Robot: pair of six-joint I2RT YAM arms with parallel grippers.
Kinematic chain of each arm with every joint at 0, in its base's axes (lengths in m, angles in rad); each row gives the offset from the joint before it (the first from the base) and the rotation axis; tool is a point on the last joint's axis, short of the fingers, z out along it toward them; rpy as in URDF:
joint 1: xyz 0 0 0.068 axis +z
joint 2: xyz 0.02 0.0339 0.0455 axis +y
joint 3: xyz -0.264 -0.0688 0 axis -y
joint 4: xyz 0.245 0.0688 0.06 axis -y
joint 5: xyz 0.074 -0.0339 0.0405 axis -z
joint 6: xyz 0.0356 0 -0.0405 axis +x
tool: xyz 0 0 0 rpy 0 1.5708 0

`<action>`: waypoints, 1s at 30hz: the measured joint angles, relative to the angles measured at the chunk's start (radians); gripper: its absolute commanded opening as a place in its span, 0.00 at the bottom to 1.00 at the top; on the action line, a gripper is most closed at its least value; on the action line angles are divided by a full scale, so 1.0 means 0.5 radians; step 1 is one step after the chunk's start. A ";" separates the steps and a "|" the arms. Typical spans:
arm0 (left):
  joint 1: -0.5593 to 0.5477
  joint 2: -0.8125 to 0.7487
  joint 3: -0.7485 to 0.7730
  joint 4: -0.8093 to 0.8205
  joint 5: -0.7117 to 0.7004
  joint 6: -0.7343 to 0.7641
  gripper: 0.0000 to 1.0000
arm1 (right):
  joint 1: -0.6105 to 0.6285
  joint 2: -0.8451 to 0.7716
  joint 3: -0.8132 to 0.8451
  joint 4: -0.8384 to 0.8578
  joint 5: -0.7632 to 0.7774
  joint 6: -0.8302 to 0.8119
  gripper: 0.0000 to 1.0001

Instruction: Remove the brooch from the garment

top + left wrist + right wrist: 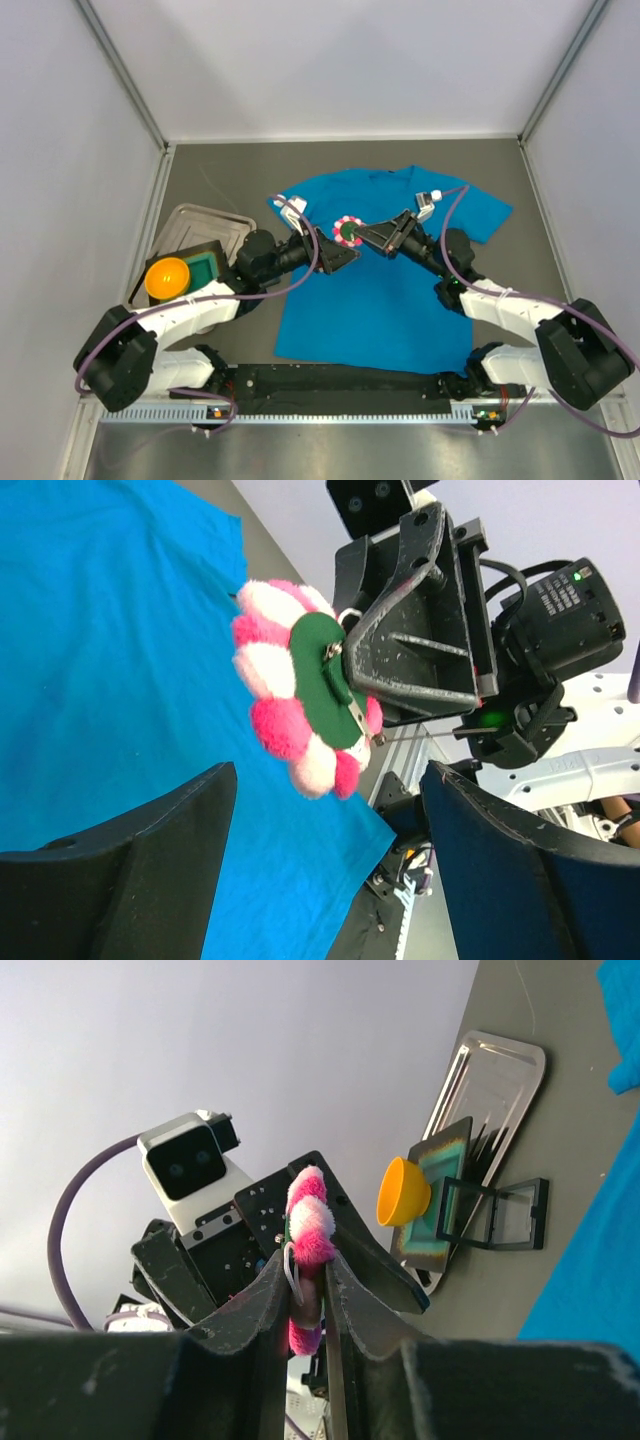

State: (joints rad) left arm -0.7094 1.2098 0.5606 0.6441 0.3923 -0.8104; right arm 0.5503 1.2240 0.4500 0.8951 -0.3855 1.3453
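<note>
Above the blue garment (390,300) spread flat on the worktop (240,180), the right tool (358,236) pinches the pink-and-white flower brooch (290,720) clear of the cloth, while the left tool (330,860) gapes wide just beside it, holding nothing.

- We find the right gripper (362,236) and its pinched brooch (347,231) just before the spread jaws of the left gripper (335,256), blocking that way.
- The metal tray (196,224) and orange bowl (167,277) crowd our left.
- The T-shirt (380,305) lies flat in its near half, passable above.
</note>
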 measured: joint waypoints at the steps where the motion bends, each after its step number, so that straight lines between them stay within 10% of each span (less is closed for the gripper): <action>1: 0.000 0.004 0.001 0.022 -0.002 -0.008 0.80 | 0.004 -0.004 0.000 0.000 0.001 -0.003 0.00; 17: -0.001 0.092 -0.003 0.304 -0.085 -0.249 0.75 | 0.039 -0.067 -0.041 -0.023 0.028 -0.057 0.00; 30: -0.001 0.092 -0.031 0.345 -0.075 -0.266 0.51 | 0.039 -0.076 -0.063 -0.024 0.035 -0.072 0.00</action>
State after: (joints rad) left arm -0.7097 1.2556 0.5453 0.8165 0.3550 -0.9436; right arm 0.5697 1.1862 0.4187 0.8829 -0.3679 1.3094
